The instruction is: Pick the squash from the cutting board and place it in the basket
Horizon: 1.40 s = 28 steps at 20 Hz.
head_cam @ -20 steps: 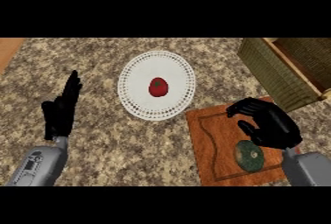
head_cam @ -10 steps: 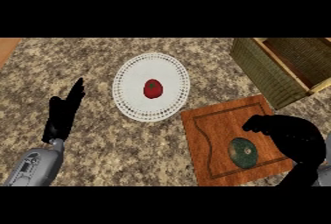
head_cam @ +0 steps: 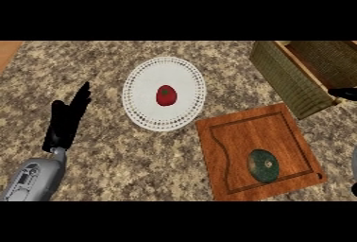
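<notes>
Head view, squash point(head_cam: 263, 165): dark green and round, lying flat on the cutting board point(head_cam: 233, 134) at the lower right of the frame, not yet picked up.
Head view, basket point(head_cam: 287, 81): upper right, just beyond the board's far corner, open side up.
Head view, right hand point(head_cam: 343, 93): only a dark sliver at the right edge beside the basket. I cannot tell whether it is open or closed.
Head view, left hand point(head_cam: 66, 120): at the left, open and resting with fingers up, well apart from the board.
Head view, plate point(head_cam: 140, 78): white, centre of the surface, holding a red fruit point(head_cam: 166, 95). It is not part of my job.
Step in hand: I judge I must bring my right hand down over the squash, straddle its rim, and close only once centred, since so flat a disc could slide.
</notes>
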Motion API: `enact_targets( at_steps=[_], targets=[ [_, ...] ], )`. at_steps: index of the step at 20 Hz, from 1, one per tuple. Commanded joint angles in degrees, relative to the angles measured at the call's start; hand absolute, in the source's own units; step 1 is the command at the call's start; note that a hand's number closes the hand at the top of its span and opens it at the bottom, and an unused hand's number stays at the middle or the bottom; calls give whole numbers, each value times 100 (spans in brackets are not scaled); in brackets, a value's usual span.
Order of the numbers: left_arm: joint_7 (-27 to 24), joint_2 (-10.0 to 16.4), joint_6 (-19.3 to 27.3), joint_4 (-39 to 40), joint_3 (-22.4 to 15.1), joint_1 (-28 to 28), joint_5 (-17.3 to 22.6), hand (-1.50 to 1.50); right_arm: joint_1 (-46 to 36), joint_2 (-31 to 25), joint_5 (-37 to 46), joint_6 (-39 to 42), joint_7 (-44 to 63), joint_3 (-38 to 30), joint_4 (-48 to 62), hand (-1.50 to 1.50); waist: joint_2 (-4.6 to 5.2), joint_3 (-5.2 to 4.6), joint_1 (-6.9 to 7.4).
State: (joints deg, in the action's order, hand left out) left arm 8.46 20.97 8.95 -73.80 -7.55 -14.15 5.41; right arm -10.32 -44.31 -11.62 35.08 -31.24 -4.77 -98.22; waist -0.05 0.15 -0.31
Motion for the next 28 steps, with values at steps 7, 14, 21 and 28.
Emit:
enact_targets(
  at_steps=[7,14,21,28],
  targets=[
    [246,-70,-35,-242,-135,-35,-80,0,77,-1563,1459,988,-1571,688,131,-150,48,4,176],
    [570,19,-97,-221,68,-312,-22,0,384,-1998,1630,394,-2457,928,541,-150,26,-4,73],
    [275,-23,-260,-254,109,-3,-27,0,179,-1457,2021,-601,-2867,1513,1613,-150,33,-6,162],
    [321,-116,-219,-252,124,-10,-210,0,-62,-1248,2129,-807,-2702,1890,1669,-150,18,-13,89]
  ],
)
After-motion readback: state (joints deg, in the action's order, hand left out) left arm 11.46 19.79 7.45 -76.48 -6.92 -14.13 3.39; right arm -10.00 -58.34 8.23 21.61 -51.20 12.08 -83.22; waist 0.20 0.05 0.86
